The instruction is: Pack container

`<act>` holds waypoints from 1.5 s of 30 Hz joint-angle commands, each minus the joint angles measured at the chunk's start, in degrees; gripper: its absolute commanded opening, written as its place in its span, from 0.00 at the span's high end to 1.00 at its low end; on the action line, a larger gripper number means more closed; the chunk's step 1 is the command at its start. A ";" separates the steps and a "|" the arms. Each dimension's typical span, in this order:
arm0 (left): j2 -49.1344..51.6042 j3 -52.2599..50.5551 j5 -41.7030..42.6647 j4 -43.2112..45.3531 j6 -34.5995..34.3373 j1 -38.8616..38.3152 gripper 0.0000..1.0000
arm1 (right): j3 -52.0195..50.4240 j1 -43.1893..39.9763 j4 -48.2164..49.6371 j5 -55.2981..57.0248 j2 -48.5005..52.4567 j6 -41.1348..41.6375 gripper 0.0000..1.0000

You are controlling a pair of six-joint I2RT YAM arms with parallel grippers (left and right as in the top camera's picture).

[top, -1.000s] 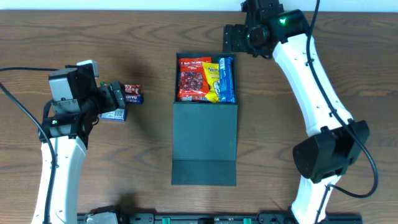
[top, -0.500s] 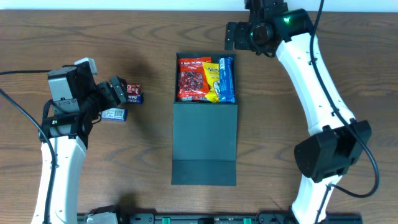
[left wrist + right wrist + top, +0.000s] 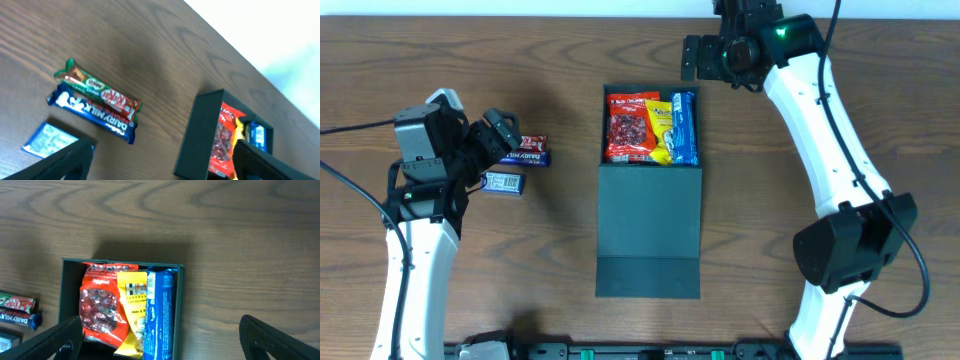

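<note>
Teal-green matte container (image 3: 650, 215) | square | flap lid open | snacks inside

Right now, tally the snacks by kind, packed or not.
Chocolate bars, outside: 2 (KitKat, Dairy Milk)
Light blue packet, outside: 1
Inside the container: 3 (red bag, yellow packet, blue packet)
Total: 6

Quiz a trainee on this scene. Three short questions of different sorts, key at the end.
1. True or false: the container is shut.
2. How many packets lie inside it?
3. The left gripper is: A holding a bar, B open and empty, C inside the container.
Key: 1 false; 2 three; 3 B.
</note>
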 commanded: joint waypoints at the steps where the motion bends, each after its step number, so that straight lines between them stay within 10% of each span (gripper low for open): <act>1: 1.90 1.16 -0.52 -0.85 -5.27 0.07 0.07 | 0.42 -0.26 0.11 0.00 0.11 -0.92 0.01; 11: 13.55 8.17 -0.92 -6.19 -15.23 0.07 0.04 | 0.42 -0.83 0.22 -0.02 0.22 -0.90 0.01; 30: 49.48 52.02 -2.82 -39.87 -26.38 0.07 0.00 | -0.20 -1.01 0.17 -0.04 0.39 -0.85 0.01; 45: 57.70 56.57 -3.69 -39.32 -28.92 -2.71 0.00 | -0.20 -1.01 0.20 -0.04 0.68 -0.85 0.01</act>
